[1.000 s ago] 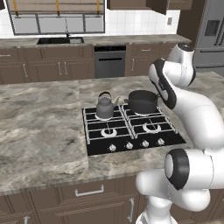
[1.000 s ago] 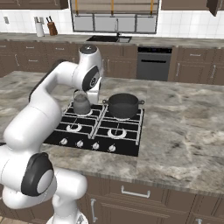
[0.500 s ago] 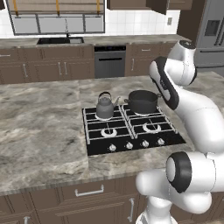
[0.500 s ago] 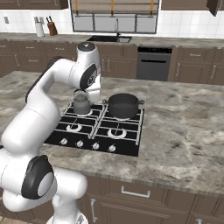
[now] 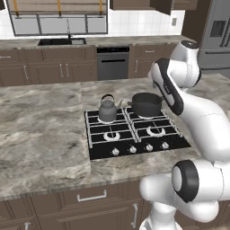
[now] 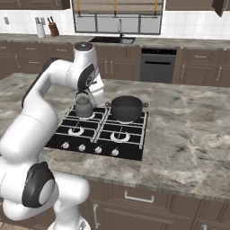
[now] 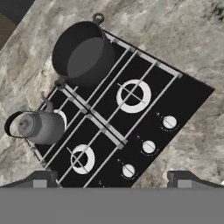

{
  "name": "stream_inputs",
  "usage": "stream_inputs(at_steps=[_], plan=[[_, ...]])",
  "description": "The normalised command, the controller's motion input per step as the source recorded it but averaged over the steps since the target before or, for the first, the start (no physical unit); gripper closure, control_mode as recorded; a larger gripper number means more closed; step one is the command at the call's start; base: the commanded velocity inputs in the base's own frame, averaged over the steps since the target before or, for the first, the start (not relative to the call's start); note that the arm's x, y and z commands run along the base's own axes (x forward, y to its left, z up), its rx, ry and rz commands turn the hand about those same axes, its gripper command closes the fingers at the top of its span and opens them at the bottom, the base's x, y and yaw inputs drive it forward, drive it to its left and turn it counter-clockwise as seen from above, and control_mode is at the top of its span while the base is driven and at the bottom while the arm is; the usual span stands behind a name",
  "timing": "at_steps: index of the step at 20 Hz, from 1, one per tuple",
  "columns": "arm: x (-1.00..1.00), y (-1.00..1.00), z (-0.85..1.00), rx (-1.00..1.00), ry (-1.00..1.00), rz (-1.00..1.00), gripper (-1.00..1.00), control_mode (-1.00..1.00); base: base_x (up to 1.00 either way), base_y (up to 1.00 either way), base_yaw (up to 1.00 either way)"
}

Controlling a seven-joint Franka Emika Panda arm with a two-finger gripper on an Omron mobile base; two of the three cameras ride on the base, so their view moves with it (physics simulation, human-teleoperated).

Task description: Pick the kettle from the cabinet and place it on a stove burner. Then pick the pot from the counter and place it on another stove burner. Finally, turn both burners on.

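On the table (image 5: 40,130), the cooktop (image 7: 183,94) carries the pot (image 7: 81,54) and kettle (image 7: 41,127) on its two far-edge burners. Both placements look done; knobs (image 7: 148,147) remain. The claw (image 7: 113,177) hangs released, empty.

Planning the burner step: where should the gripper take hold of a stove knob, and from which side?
Grip a knob across its round cap, coming straight down from above. The knobs are small low discs lying flat along the cooktop's front edge, so only a top-down pinch across the disc fits. The gripper hangs open above them; kettle and pot sit on the rear burners, clear of that row.
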Motion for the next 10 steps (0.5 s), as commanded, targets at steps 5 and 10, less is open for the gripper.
stream_inputs(at_steps=[5, 10], plan=[[-0.21, 0.15, 0.00, -0.15, 0.00, 0.25, -1.00, -1.00, 0.00, 0.00, 0.00], [-0.26, 0.16, 0.00, -0.14, 0.00, 0.25, -1.00, -1.00, 0.00, 0.00, 0.00]])
